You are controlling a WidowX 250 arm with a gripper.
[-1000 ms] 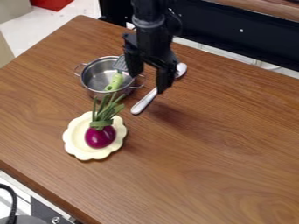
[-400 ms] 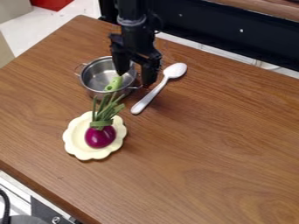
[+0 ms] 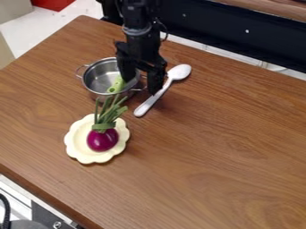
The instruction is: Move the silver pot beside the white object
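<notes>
- The silver pot [image 3: 95, 86] stands upright on the wooden table [image 3: 230, 150], in the upper left part of the view, with a loop handle on each side.
- The black arm [image 3: 138, 20] comes in from the top edge, and its gripper [image 3: 140, 86] hangs down at the pot's right side.
- The gripper is spread wide: one finger is over the pot's opening, the other outside the rim, by the right loop handle and the spoon. Whether either finger touches the pot cannot be told.
- A green-handled utensil [image 3: 116, 85] leans inside the pot.
- The whitish spoon [image 3: 180, 71] lies slantwise just to the right of the pot, its bowl toward the upper right and its handle end toward the plate.
- The cream plate [image 3: 78, 151], with a scalloped edge, sits below the pot in the view.
- A purple onion [image 3: 102, 140] rests on the plate, its green stalks [image 3: 108, 114] pointing toward the pot.
</notes>
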